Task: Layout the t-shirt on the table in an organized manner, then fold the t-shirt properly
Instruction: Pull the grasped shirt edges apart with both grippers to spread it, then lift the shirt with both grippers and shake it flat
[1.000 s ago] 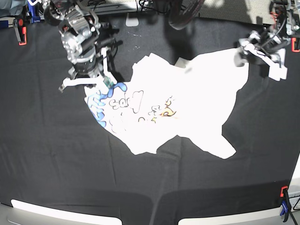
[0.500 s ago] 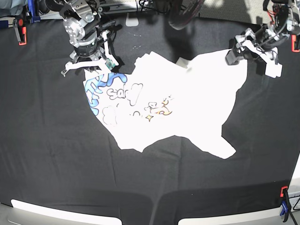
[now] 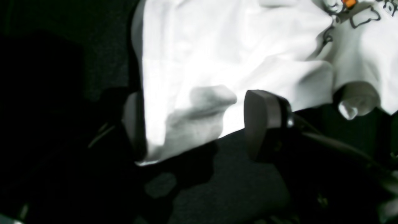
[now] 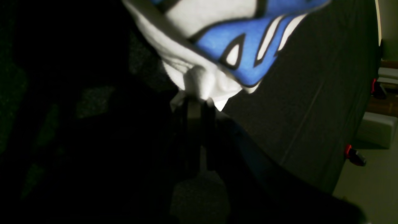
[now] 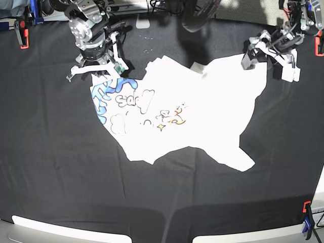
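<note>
The white t-shirt (image 5: 202,111) lies spread on the black table (image 5: 61,167), print side up, with blue letters at its left end. My right gripper (image 5: 105,76) is at the back left, shut on that printed edge. In the right wrist view its jaws (image 4: 196,102) pinch a bunched white fold of the t-shirt (image 4: 202,77) beside the blue lettering. My left gripper (image 5: 267,65) hovers at the shirt's back right corner. In the left wrist view this gripper (image 3: 199,124) is open, and the edge of the t-shirt (image 3: 217,46) lies between its fingers.
Red clamps sit on the table edges at the back left (image 5: 23,33), the back right (image 5: 319,48) and the front right (image 5: 306,207). A white object (image 5: 143,21) and cables lie beyond the far edge. Pale panels line the near edge.
My right gripper has drawn the printed edge toward the back, flattening the print. My left gripper has shifted slightly left, closer to the shirt's corner, still open.
</note>
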Tool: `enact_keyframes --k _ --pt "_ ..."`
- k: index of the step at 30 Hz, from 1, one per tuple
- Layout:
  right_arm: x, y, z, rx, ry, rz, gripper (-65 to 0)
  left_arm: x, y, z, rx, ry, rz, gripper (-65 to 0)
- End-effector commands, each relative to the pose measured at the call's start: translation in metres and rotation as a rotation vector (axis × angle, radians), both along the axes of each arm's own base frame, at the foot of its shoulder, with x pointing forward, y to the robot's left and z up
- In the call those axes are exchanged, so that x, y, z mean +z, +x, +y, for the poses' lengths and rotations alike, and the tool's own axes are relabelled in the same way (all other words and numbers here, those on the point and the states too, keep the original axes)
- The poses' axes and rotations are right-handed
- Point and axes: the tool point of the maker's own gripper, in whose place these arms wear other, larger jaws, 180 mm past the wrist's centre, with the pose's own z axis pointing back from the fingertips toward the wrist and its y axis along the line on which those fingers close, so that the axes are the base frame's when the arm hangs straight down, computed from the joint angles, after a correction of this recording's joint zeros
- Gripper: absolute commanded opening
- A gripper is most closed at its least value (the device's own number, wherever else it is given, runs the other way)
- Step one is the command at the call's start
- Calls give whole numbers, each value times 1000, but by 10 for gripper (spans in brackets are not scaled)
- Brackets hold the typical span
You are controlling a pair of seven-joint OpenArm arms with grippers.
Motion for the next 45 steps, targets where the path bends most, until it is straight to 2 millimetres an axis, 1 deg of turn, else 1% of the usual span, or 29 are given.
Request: enact_keyframes --k 1,3,5,6,9,10,12,13,14,16,19,22,25,28,31,41,45 --pt "4 1 -4 -4 -11 -8 -650 6 4 2 -9 13 -26 -236" --pt "4 1 -4 -4 -11 -9 -650 6 4 2 -8 11 -28 -243" --pt "4 1 -4 -4 -12 -8 -650 6 4 2 -9 12 -27 -278" --pt "4 1 -4 -4 -11 -8 -650 6 4 2 -9 12 -27 -307" --pt "4 1 -4 -4 -12 -8 -650 6 4 2 -9 12 -26 -431" --pt "4 1 -4 -5 -12 -7 -650 6 4 2 -9 12 -27 -486" --pt "4 1 -5 -6 -14 -6 -650 7 6 3 -5 15 -36 -623" --pt "4 0 -5 -9 -17 -4 -650 7 6 5 -5 29 -41 -650" --pt "5 0 -9 -10 -37 -6 -650 6 7 7 -8 51 -42 -650" --pt "11 4 -23 -5 -118 -27 -650 3 9 15 -21 115 -39 -650" --pt "24 11 -50 -23 -211 -65 -650 2 10 28 -42 184 -38 -650" --pt "37 17 -81 -66 -277 -91 -650 6 14 40 -63 225 -42 -650" --pt "51 24 -108 -116 -328 -114 -650 10 17 52 -76 262 -42 -650" --pt "61 28 -130 -187 -325 -124 -650 9 16 64 -73 311 -25 -650" --pt "70 31 -147 -253 -311 -141 -650 7 15 70 -81 350 -13 -650" --pt "109 35 -202 -434 -362 -226 -650 7 15 70 -81 351 -13 -650" --pt "124 50 -207 -447 -336 -288 -650 7 15 70 -81 350 -12 -650"
